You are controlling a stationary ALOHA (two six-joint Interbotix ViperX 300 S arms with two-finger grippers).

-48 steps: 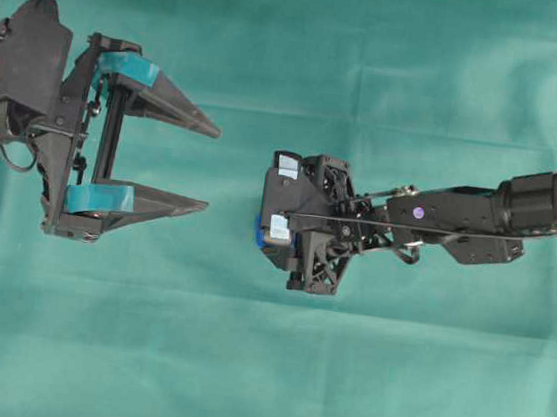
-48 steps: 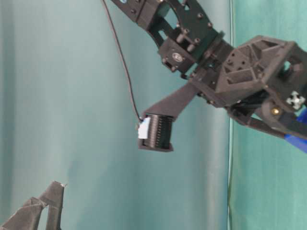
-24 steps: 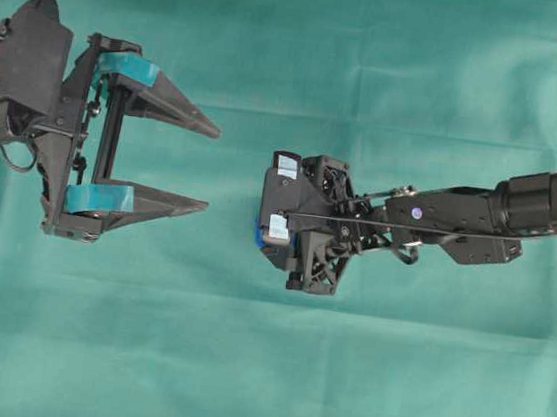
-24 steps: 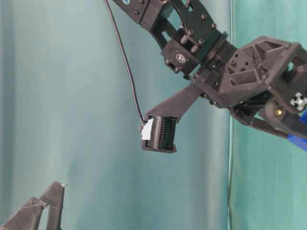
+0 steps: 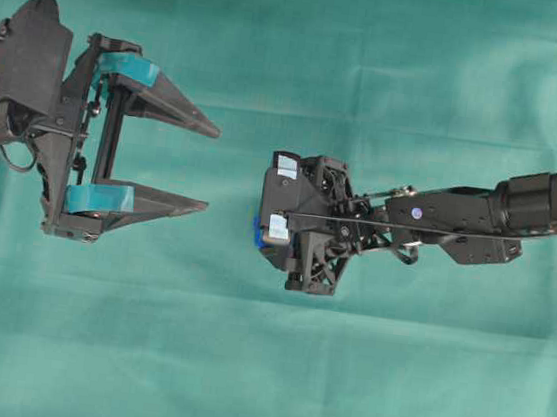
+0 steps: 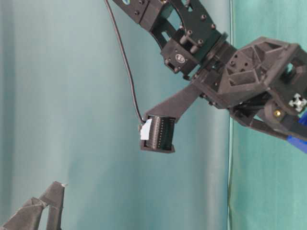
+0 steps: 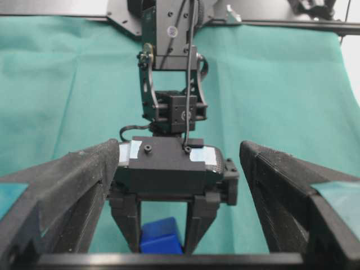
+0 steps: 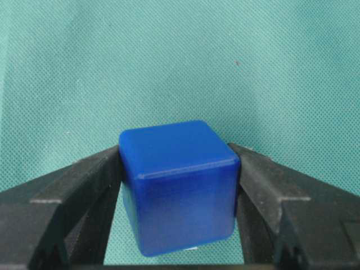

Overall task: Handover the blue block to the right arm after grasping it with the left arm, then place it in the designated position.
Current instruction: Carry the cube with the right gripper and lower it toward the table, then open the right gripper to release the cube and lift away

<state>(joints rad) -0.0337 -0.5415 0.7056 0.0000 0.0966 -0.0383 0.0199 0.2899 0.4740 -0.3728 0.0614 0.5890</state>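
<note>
Here the blue block (image 8: 179, 188) is pinched squarely between the two plain black fingers (image 8: 67, 194) of the right gripper (image 5: 261, 232), so the handover looks done and only the placing remains. The block is carried near the middle of the green cloth (image 5: 395, 71), apparently just above it, though the height is hard to judge. The left gripper (image 5: 208, 167) is parked wide open and empty toward the cloth's left edge, well apart. Bare cloth is left on every side for lowering. The designated position's marks are not made out.
</note>
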